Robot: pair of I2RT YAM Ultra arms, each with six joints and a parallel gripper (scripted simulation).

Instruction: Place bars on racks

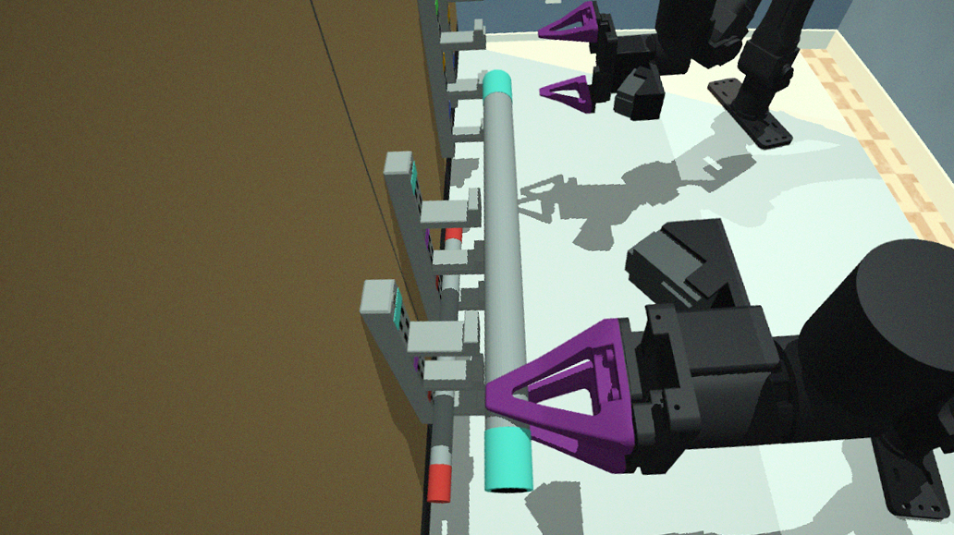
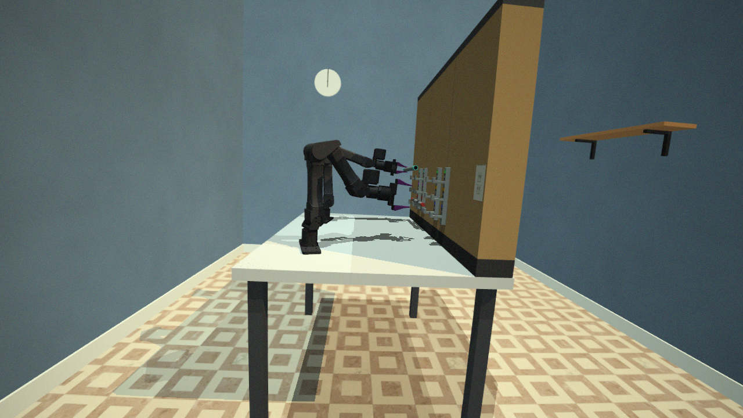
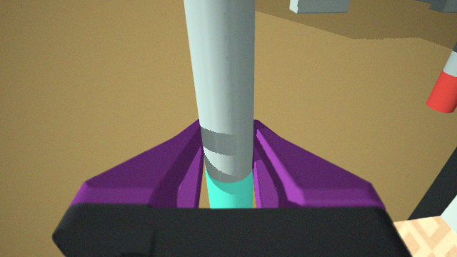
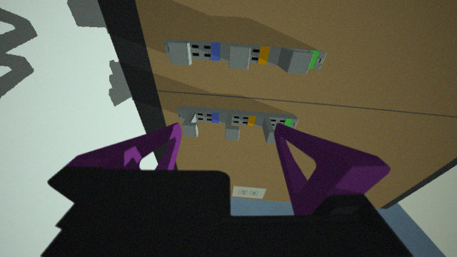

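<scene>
Left rack (image 1: 378,297), the landmark: its uprights bear turquoise, purple and red labels. The turquoise-ended bar (image 1: 503,237) (image 2: 411,169) (image 3: 226,78) lies across the front of the left rack, apart from its turquoise-labelled arms, and extends toward the right rack (image 1: 436,71) (image 4: 246,53). The left gripper (image 1: 511,398) (image 3: 228,129), in front of the left rack, has its jaws closed on this bar near one turquoise end. The red-ended bar (image 1: 439,481) (image 3: 443,92) is on the left rack's lowest, red-labelled pair. The right gripper (image 1: 540,63) (image 2: 411,194) (image 4: 228,128), well apart from the left rack, has open, unloaded jaws.
</scene>
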